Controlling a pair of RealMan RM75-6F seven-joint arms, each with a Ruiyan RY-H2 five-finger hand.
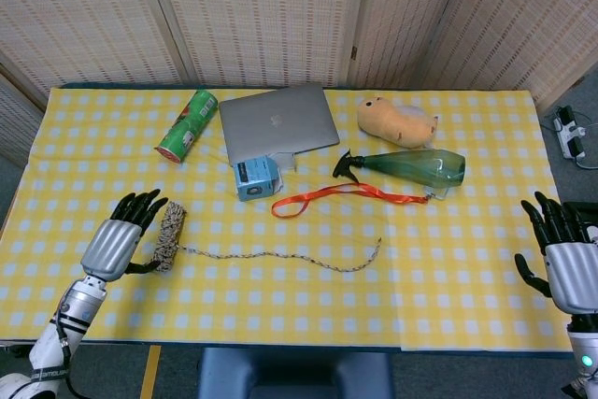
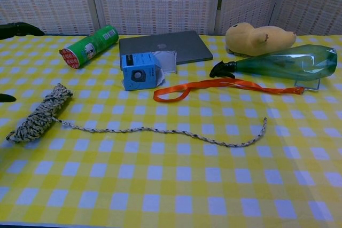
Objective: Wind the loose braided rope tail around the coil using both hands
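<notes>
A speckled braided rope coil (image 1: 169,235) (image 2: 39,114) lies on the yellow checked table at the left. Its loose tail (image 1: 280,256) (image 2: 176,132) runs right along the cloth, ending in an upturned tip (image 1: 377,245). My left hand (image 1: 121,240) hovers just left of the coil with fingers spread, the thumb over the coil's near end; it holds nothing. In the chest view only dark fingertips (image 2: 18,28) show at the left edge. My right hand (image 1: 563,254) stands open at the far right edge, well away from the rope.
Behind the rope lie a green can (image 1: 187,125), a grey laptop (image 1: 277,122), a blue box (image 1: 255,178), an orange lanyard (image 1: 346,193), a green spray bottle (image 1: 411,166) and a plush toy (image 1: 396,121). The table's front edge (image 1: 280,343) is near.
</notes>
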